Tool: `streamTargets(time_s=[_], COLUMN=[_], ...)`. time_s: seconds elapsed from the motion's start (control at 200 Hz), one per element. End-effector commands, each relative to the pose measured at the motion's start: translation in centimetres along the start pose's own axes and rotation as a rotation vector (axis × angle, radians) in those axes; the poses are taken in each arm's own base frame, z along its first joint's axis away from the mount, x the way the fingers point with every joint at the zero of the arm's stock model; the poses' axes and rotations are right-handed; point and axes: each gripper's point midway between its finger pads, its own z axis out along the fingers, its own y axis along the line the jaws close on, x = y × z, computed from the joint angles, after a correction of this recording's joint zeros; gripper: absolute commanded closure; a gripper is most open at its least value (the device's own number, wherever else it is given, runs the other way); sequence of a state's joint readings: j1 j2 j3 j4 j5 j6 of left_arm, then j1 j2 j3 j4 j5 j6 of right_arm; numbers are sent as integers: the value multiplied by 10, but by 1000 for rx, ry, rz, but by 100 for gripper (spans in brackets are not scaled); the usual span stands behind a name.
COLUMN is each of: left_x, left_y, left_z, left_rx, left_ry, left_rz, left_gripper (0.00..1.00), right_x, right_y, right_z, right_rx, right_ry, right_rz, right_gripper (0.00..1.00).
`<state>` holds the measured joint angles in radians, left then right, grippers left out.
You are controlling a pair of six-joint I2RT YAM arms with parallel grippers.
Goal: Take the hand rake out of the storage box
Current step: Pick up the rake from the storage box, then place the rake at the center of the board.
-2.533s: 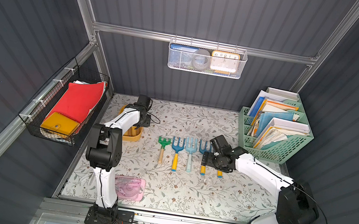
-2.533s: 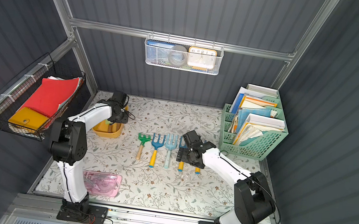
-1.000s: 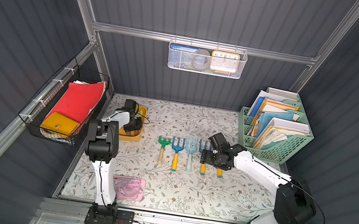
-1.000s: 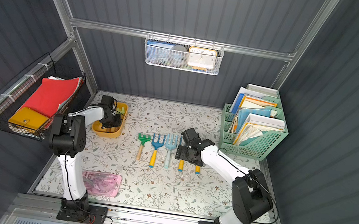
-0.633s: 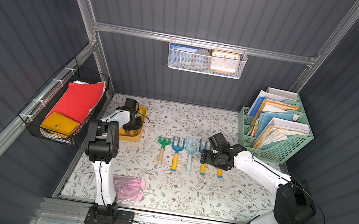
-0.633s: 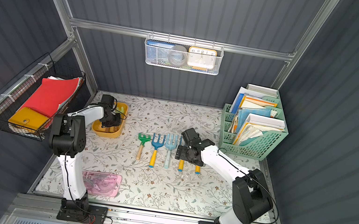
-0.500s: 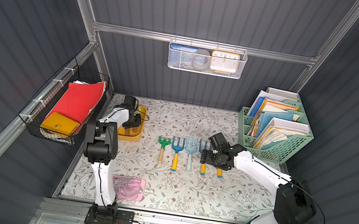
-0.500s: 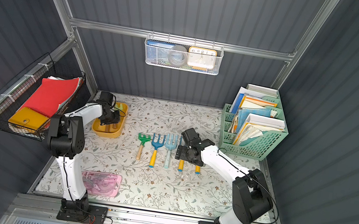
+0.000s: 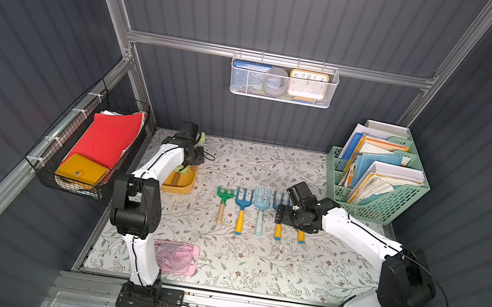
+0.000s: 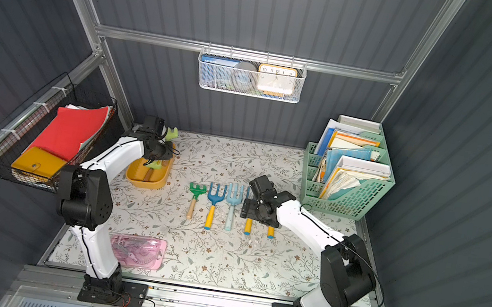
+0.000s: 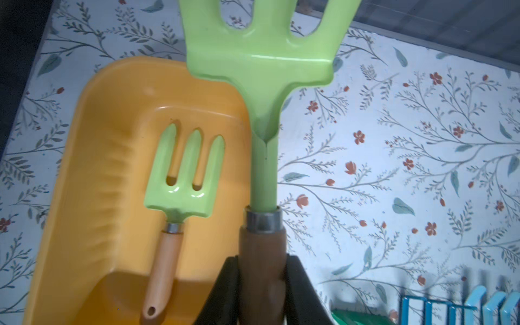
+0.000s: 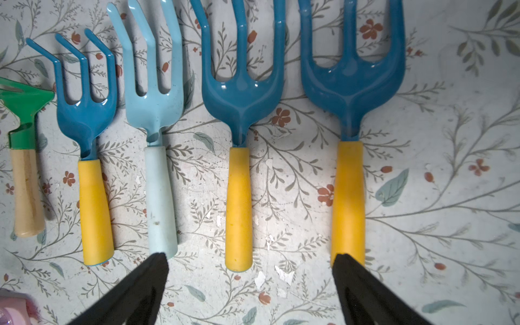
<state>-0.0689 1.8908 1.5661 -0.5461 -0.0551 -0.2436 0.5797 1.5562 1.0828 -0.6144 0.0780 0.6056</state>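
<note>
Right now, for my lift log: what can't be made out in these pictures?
hand rake: tine tips cut off by the left wrist view's edge; handle end inside the left gripper's jaws.
storage box, both top views: partly behind the left arm.
white mesh basket, same views: contents too small.

The hand rake (image 11: 261,64) has a pale green head with three broad tines, a steel collar and a dark brown handle. It is off the bench, its handle clamped in the jaws of the left gripper (image 11: 263,261), and its head (image 10: 171,133) reaches past the far end of the storage box (image 10: 145,183). The box is a shallow mustard-yellow tub with rounded corners. It sits on the floral bench near the back left corner and holds a smaller green fork (image 11: 183,171) lying flat.
</note>
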Motion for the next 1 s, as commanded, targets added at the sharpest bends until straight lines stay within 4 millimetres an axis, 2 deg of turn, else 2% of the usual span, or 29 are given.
streamTargets(time_s=[0.0, 0.095, 0.105, 0.135, 0.365, 0.705, 0.996], left_x=[16, 37, 48, 59, 117, 152, 184], left_y=[-25, -42, -41, -43, -60, -43, -32], left_z=[-28, -38, -34, -34, -39, -39, -30], left_rx=[28, 61, 57, 62, 67, 28, 10], left_ry=[3, 11, 34, 47, 110, 147, 210], left_rz=[12, 9, 11, 10, 22, -9, -26], left_gripper=[88, 88, 88, 88, 88, 88, 88], right_x=[1, 2, 2, 1, 1, 3, 3], right_y=[-5, -5, -5, -5, -4, -5, -6], right_z=[-6, -6, -6, -6, -7, -10, -10], right_rx=[21, 21, 20, 19, 13, 9, 9], right_ry=[-16, -16, -15, -16, -16, -19, -18], right_rz=[-2, -3, -2, -1, -4, -1, 0], right_gripper=[4, 4, 4, 4, 4, 4, 4])
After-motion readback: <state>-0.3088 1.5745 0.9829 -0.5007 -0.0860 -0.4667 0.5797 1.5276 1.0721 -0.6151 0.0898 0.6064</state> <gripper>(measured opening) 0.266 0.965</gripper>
